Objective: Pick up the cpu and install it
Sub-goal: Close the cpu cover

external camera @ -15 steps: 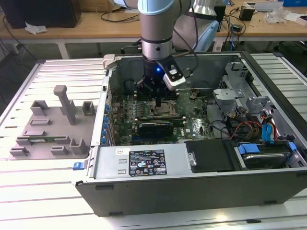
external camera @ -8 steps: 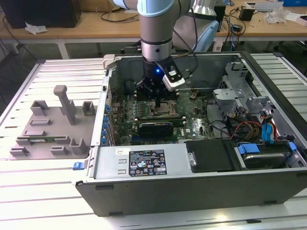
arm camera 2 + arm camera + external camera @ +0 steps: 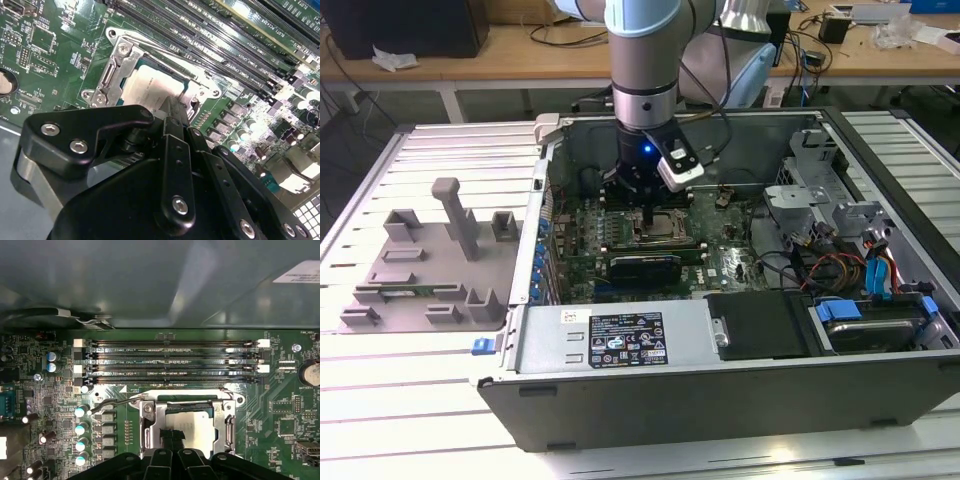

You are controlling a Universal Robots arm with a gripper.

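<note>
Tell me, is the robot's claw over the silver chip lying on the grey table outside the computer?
No. The claw is over the chip, but the chip sits in the metal frame on the green board inside the computer, as the first wrist view shows.

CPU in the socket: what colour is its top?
The cpu top is silvery-grey metal, clearest in the second wrist view.
</note>
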